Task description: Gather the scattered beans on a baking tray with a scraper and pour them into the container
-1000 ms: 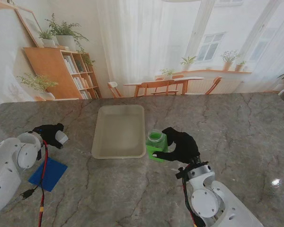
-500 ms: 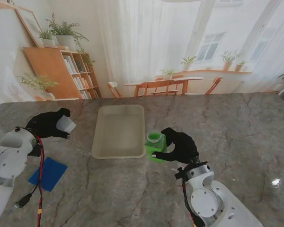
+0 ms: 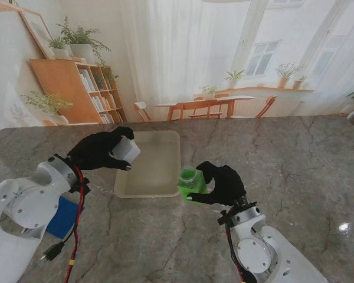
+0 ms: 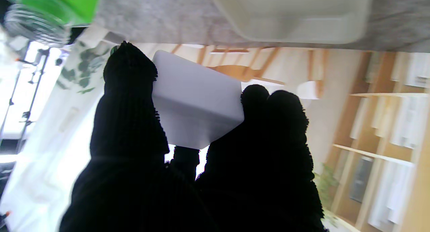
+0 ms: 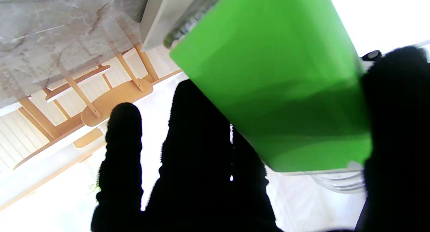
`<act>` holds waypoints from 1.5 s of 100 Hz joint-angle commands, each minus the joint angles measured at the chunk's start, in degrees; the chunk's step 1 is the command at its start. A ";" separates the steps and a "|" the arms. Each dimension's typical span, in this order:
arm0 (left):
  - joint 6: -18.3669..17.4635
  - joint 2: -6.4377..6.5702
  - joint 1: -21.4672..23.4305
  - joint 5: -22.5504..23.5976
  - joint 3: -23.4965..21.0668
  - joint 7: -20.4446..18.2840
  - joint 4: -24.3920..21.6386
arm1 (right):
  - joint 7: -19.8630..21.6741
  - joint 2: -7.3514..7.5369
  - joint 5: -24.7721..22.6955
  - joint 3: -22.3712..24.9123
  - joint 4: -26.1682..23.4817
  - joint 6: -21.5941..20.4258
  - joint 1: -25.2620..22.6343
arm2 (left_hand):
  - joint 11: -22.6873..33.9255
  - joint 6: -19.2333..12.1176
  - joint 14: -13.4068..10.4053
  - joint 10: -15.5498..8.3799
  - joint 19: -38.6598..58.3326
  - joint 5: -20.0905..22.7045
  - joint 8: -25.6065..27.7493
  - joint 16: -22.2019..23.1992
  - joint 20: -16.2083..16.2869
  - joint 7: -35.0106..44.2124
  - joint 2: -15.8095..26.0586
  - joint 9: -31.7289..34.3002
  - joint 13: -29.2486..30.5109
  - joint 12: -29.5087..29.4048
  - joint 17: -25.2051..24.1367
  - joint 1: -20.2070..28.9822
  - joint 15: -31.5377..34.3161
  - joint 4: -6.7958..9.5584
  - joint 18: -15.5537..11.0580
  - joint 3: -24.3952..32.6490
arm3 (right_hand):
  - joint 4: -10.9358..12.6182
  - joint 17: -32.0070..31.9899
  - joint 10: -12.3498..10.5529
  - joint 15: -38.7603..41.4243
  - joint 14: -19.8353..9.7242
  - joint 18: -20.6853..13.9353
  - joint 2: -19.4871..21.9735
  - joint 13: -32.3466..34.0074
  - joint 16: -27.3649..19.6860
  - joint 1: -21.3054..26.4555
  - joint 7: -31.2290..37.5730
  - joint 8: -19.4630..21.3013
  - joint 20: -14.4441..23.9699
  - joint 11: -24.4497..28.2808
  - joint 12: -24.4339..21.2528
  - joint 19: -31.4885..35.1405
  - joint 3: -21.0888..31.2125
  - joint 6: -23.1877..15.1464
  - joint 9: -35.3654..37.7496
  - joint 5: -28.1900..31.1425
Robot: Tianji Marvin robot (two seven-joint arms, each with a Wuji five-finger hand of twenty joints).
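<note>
A cream baking tray (image 3: 159, 177) lies in the middle of the grey marble table; no beans can be made out in it. My left hand (image 3: 99, 150), black-gloved, is shut on a white scraper (image 3: 125, 151) held over the tray's left rim. The left wrist view shows the scraper (image 4: 196, 99) pinched between thumb and fingers (image 4: 129, 101), with the tray (image 4: 295, 15) beyond. My right hand (image 3: 224, 184) is shut on a green container (image 3: 190, 183) with a clear open mouth, just off the tray's near right corner. It fills the right wrist view as a green block (image 5: 275, 80).
A blue cloth (image 3: 64, 215) lies on the table at the near left, partly behind my left arm. Red and black cables hang along that arm. The table's far edge runs behind the tray, with a bookshelf and chairs beyond.
My left hand has carried the scraper from the table's left side rightward to the tray's left rim. The right hand with the container has shifted slightly left and nearer to me.
</note>
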 commanded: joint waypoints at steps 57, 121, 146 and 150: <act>-7.81 -1.22 -7.59 -3.48 14.13 2.06 3.09 | 1.42 1.88 -7.44 -2.74 -2.06 2.54 0.45 | 5.72 -2.40 -6.61 -10.09 1.88 8.14 4.76 2.12 2.39 19.89 7.95 8.61 4.72 3.96 0.87 15.03 7.72 -1.09 -7.39 14.89 | 2.77 -0.97 -3.70 1.87 -1.29 0.88 4.64 -1.05 0.77 10.29 11.23 4.81 0.51 8.67 3.66 2.20 29.83 -17.15 4.71 4.28; -14.10 -0.38 -10.57 -4.00 17.32 -0.41 6.28 | -1.31 1.60 -8.45 -3.36 -1.60 5.40 0.98 | 5.33 -3.92 -6.71 -10.82 2.39 8.67 4.96 2.52 2.96 19.37 7.99 8.51 3.99 4.41 -0.75 15.01 7.71 -0.92 -6.92 14.39 | 2.84 -1.03 -3.88 2.26 -1.50 0.56 5.01 -1.18 0.45 10.45 11.23 4.71 -0.11 8.76 3.27 2.77 29.33 -17.39 4.46 3.90; -15.40 -0.37 -11.57 -4.54 19.03 -0.23 7.60 | -1.78 1.35 -7.81 -3.41 -1.39 5.99 0.99 | 5.19 -4.33 -6.86 -11.13 2.45 8.60 4.96 2.63 3.02 19.34 8.22 8.35 3.77 4.42 -1.21 14.99 7.68 -1.05 -6.89 13.93 | 2.83 -1.00 -3.85 2.34 -1.55 0.49 5.04 -1.17 0.35 10.49 11.22 4.58 -0.30 8.77 3.13 2.93 29.20 -17.37 4.47 3.91; -15.54 -0.40 -11.74 -4.53 19.33 -0.08 7.80 | -2.00 1.28 -7.69 -3.48 -1.27 6.04 1.04 | 5.14 -4.48 -6.88 -11.18 2.52 8.62 4.91 2.69 3.08 19.28 8.27 8.18 3.51 4.45 -1.55 15.00 7.70 -1.09 -6.80 13.75 | 2.84 -0.96 -3.85 2.37 -1.55 0.51 5.02 -1.15 0.34 10.51 11.19 4.55 -0.32 8.78 3.12 2.97 29.21 -17.40 4.47 3.86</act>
